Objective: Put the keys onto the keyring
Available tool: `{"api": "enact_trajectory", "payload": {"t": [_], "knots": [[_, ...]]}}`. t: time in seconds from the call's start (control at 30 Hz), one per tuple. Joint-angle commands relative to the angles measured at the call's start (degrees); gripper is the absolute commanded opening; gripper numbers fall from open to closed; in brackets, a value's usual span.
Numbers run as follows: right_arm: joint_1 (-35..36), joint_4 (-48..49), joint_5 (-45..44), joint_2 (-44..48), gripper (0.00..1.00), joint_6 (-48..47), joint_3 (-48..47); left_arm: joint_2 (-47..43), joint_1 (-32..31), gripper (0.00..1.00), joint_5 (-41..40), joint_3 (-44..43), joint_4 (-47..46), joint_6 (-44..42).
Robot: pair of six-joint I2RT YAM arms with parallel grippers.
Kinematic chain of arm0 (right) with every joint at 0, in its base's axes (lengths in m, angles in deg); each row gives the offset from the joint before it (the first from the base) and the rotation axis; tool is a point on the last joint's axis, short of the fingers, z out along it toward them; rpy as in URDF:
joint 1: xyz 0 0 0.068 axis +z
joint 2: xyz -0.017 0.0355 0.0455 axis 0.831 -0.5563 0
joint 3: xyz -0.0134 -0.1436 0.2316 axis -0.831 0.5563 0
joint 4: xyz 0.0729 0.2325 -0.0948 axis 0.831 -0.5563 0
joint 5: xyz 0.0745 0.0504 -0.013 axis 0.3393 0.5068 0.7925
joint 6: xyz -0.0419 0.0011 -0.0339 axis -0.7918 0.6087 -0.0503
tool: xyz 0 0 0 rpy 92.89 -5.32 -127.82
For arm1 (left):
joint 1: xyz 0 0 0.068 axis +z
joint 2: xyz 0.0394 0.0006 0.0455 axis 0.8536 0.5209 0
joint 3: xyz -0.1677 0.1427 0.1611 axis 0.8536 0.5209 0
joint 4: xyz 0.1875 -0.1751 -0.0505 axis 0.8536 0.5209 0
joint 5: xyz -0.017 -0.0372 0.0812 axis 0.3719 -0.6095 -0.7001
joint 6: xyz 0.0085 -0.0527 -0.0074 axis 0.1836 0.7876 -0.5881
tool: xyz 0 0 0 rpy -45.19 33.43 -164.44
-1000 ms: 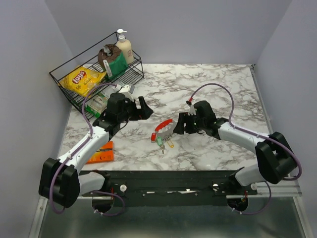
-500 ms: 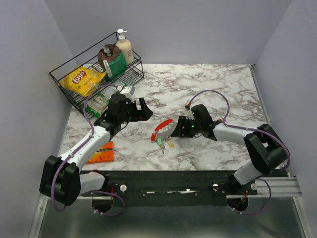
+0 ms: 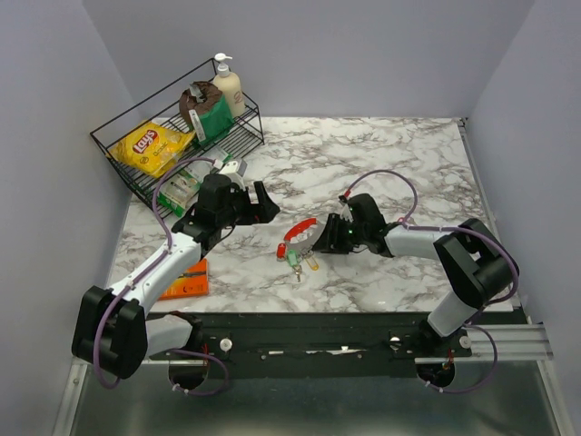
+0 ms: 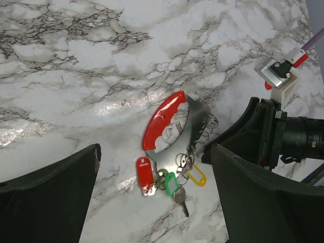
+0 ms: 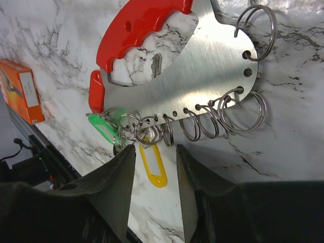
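Well, I saw my left claw (image 3: 257, 207) spread wide near the red keyring (image 3: 300, 231) on the marble table (image 3: 381, 154). My right claw (image 5: 154, 152) was spread only a little, right beside the keys (image 3: 298, 262) clipped to that keyring.

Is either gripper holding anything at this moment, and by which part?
Nothing is held. The left gripper is open, clear of the keyring; the right gripper is open too, straddling the yellow tag without clamping it.
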Motion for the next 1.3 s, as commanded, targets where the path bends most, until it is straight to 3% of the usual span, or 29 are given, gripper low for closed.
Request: {"api": "enact_trajectory", "payload": {"t": [0.0, 0.1, 0.4, 0.5, 0.7, 1.03, 1.27], "knots": [[0.3, 2.1, -2.6, -1.0, 0.46, 1.1, 0.1, -1.4, 0.0, 0.99, -1.1, 0.9, -0.4, 0.3], [0.4, 2.2, -3.1, -1.8, 0.33, 1.1, -0.6, -1.5, 0.0, 0.99, -0.8, 1.5, -0.6, 0.3], [0.3, 1.7, -5.7, -1.5, 0.30, 1.3, -0.6, -2.7, 0.0, 0.99, -1.0, 2.1, -0.8, 0.2], [0.3, 1.8, -6.9, -0.5, 0.15, 0.9, -0.5, -2.7, 0.0, 0.99, -1.0, 2.2, -0.7, 0.1], [0.3, 0.3, -7.5, 2.1, 0.00, -4.1, -1.7, -4.2, 0.0, 0.99, -1.1, 2.0, 0.2, -0.5], [0.3, -8.3, -6.1, 10.1, 0.00, -18.2, -9.4, -10.7, -0.1, 0.99, 0.3, 2.7, -0.1, -3.3], [0.4, -12.4, 5.4, 11.1, 0.00, -28.6, -15.6, -11.4, -0.5, 0.99, 7.0, 2.3, -1.2, -5.5]]}}
